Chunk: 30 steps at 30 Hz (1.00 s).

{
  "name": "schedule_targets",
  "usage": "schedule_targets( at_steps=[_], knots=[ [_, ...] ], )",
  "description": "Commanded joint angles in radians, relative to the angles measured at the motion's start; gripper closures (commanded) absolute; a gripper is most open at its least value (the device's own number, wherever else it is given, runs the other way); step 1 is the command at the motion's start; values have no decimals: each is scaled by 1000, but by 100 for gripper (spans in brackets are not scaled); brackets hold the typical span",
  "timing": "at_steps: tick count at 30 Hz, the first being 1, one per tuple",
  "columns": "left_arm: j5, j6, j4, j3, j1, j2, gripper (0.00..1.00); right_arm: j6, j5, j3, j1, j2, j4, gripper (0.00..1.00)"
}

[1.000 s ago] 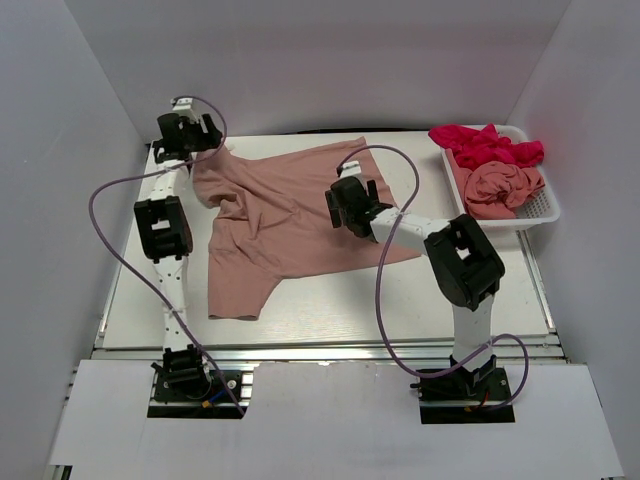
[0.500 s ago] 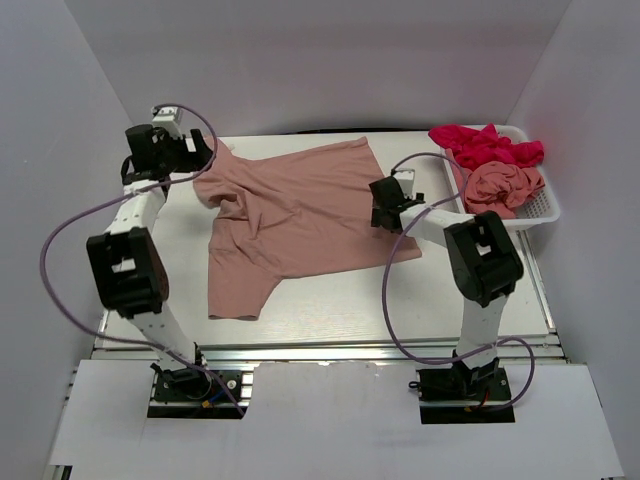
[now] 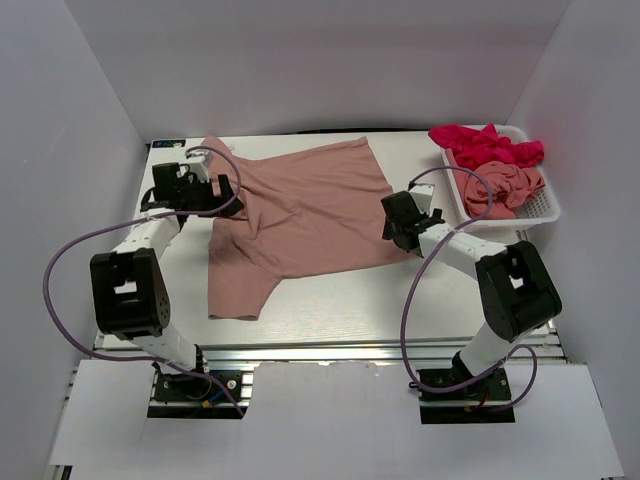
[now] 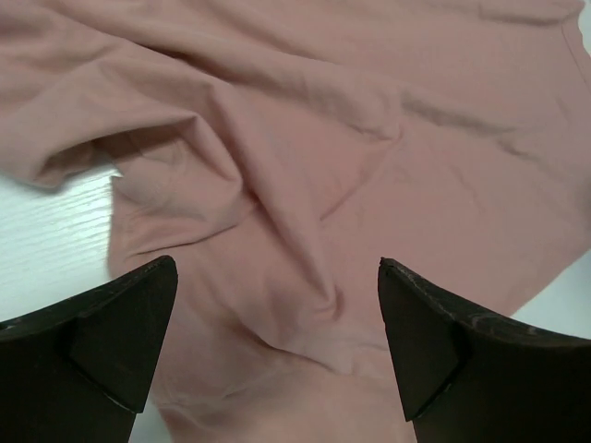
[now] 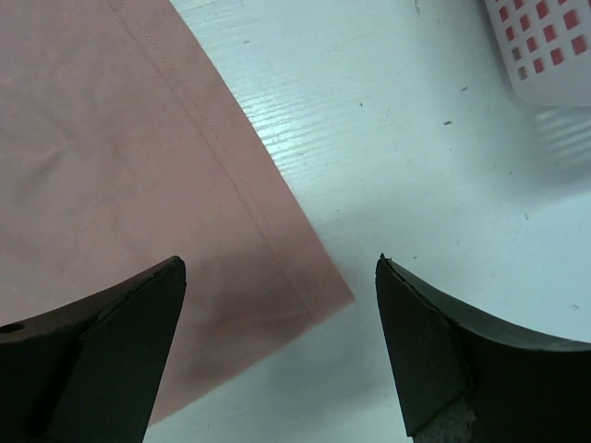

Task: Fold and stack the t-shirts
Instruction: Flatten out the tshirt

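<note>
T-shirts, three seen. One salmon t-shirt [image 3: 295, 215] is spread flat, rumpled, over the middle of the worktop [image 3: 330, 300], with its hem toward the right edge and one sleeve reaching toward the near edge.

Container: a white mesh basket [image 3: 545, 207] is set at the far right corner. A magenta t-shirt [image 3: 485, 145] is heaped in its far end and spills over the rim. A crumpled salmon t-shirt [image 3: 512, 185] is bunched in its near end.

Left gripper [image 3: 222, 192]: jaws spread wide, nothing held, poised over the creased shoulder area of the spread shirt, toward the left edge. Folds of cloth are seen between the fingers in the wrist view.

Right gripper [image 3: 393, 226]: jaws spread wide, nothing held, placed over the near right corner of the shirt's hem. Bare worktop and a basket corner are seen beyond it.

Change from a second ago: the left gripper has been drawn back from the far left corner, its jaws widened, and the shoulder cloth left lying there. The right gripper has been shifted from the shirt's middle to the hem corner. Basket contents unchanged.
</note>
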<state>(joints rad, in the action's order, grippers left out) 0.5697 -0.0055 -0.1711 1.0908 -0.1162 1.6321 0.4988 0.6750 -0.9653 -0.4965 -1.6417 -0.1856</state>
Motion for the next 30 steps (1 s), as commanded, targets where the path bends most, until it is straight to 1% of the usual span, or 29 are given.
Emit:
schedule_targets(
  at_steps=[1,5,8,13,18,19,22,25,26,27,28,29,30],
  knots=[
    [30,38,-47,21,16,-12,2,47,17,22,15,29,-15,13],
    [15,48,-41,46,50,9,2,81,-17,46,26,29,-5,15],
    [-11,59,-53,98,78,44,2,113,-21,54,30,10,-5,16],
    [1,61,-88,217,101,149,2,205,-55,97,39,2,5,18],
    [-8,47,-47,245,101,170,2,256,-78,117,39,-21,18,23],
    [-11,47,-45,253,133,175,2,270,-74,119,39,-24,14,24],
    [-21,48,-54,276,133,190,2,300,-71,131,39,-20,23,27],
    [-25,53,-68,307,133,207,2,323,-46,149,39,-18,41,37],
    [-24,55,-71,313,133,209,2,330,-40,152,39,-21,41,49],
    [-24,55,-70,319,133,207,2,337,-34,154,39,-23,51,57],
    [-24,55,-70,322,133,206,2,342,-29,155,39,-21,54,75],
    [-24,55,-70,325,133,204,2,348,-26,160,39,-21,58,85],
    [-30,58,-71,328,133,198,2,351,-26,165,39,-18,64,98]
  ],
)
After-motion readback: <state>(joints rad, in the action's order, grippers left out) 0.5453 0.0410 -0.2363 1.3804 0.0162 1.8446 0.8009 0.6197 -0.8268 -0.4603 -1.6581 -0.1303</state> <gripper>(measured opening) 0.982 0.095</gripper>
